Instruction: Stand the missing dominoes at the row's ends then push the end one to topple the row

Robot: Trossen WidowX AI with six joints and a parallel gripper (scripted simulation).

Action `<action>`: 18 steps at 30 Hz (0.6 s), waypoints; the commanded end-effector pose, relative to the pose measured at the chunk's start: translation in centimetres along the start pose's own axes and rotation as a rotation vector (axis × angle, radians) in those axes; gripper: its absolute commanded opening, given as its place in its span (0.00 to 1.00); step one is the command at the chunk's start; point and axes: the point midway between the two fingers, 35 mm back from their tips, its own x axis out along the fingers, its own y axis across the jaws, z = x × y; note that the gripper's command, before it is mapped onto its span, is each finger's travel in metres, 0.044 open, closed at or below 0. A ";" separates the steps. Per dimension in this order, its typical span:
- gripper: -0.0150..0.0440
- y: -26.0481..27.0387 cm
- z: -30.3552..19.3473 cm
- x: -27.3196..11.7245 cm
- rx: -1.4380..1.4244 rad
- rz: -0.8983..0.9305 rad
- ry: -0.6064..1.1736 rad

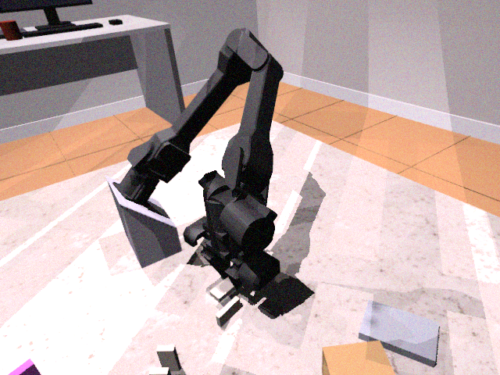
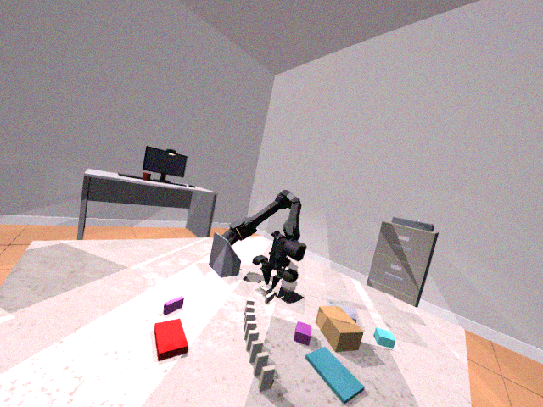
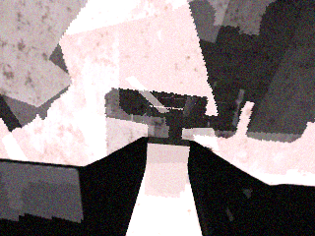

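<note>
My gripper (image 1: 241, 292) (image 2: 270, 288) (image 3: 167, 146) is low at the table, shut on a pale domino (image 1: 229, 311) (image 2: 269, 298). That domino lies down, its far end at the fingertips. A second pale block-like shape (image 1: 221, 289) (image 2: 265, 287) shows beside the fingers; I cannot tell whether it is another domino. Several dominoes stand upright in a slightly curved row in the exterior view, from the far end domino (image 2: 249, 303) to the near end domino (image 2: 266, 377). The far end one also shows in the top view (image 1: 168, 356). The fingers hide part of the held domino.
A red block (image 2: 170, 337) and a purple block (image 2: 173, 304) lie left of the row. Right of it are a purple cube (image 2: 303, 332), an orange-brown box (image 2: 339, 328) (image 1: 355, 358), a teal slab (image 2: 333, 373), a cyan block (image 2: 384, 337) and a pale blue slab (image 1: 399, 329).
</note>
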 end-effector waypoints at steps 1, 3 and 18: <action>0.44 -0.7 0.7 -4.9 -0.021 -0.027 0.003; 0.44 -0.7 1.0 -7.6 -0.020 -0.026 0.004; 0.44 -0.7 1.9 -13.7 0.001 -0.024 0.007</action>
